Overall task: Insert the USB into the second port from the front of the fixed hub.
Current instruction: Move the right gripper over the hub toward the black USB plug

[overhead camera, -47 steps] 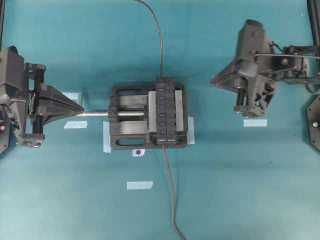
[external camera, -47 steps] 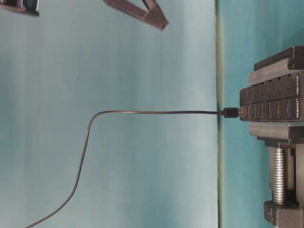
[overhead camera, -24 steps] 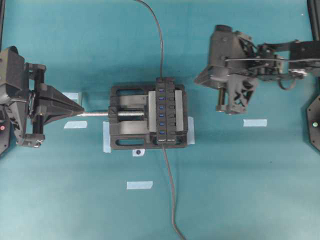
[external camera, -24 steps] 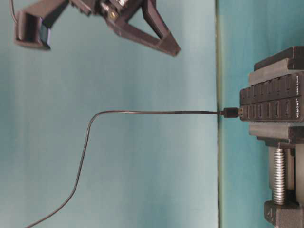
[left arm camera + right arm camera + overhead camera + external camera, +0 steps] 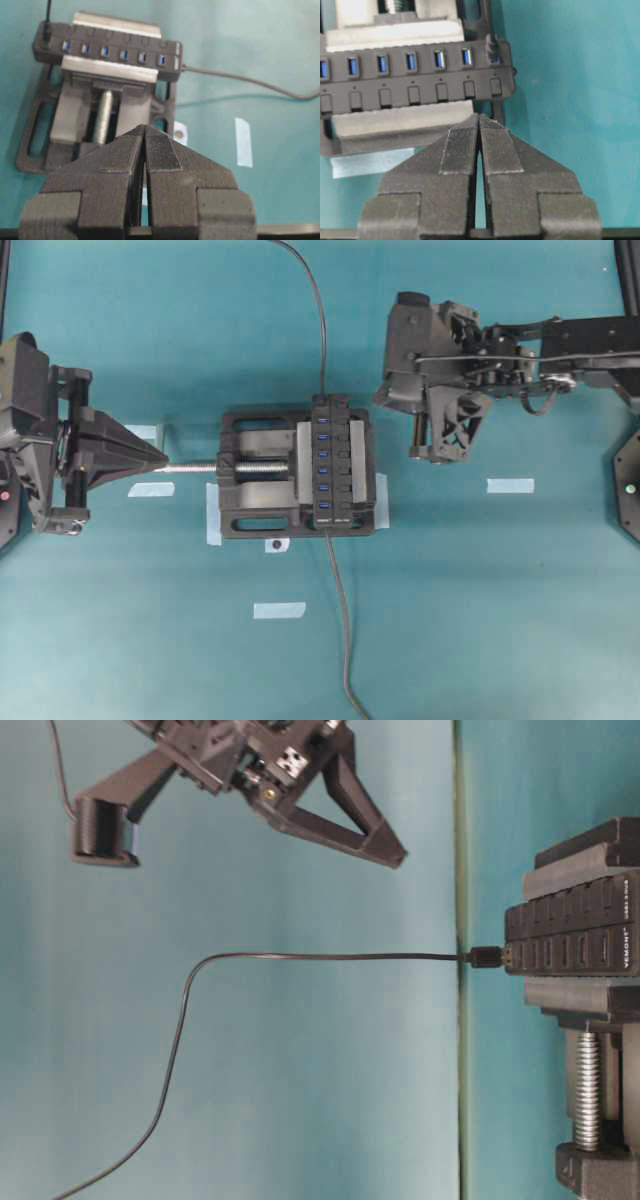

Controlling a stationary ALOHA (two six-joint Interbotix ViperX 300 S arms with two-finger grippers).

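Teal table is filling every view, with a black vise sitting at its middle and clamping the hub lengthwise, near to far. The USB is sitting plugged into the hub's farthest port, its cable running straight up from it in the air before drooping away. The second port from the near end is standing empty. A second lead is trailing from the hub's near end and is not the one to grab.

The right gripper is hanging above and just to the right of the hub's far end, its fingers pressed together on nothing. The left gripper is resting to the left near the vise screw, its fingers likewise together and empty.

The plug is looking small, light and rigid, with smooth plastic sides that are probably offering little friction. The cable is looking thin and limp, so tugging on it is likely bending it rather than freeing the plug. The best hold is probably the plug body itself, pinched across its flat sides just above the port, then pulled straight. The vise is likely keeping the hub from lifting.
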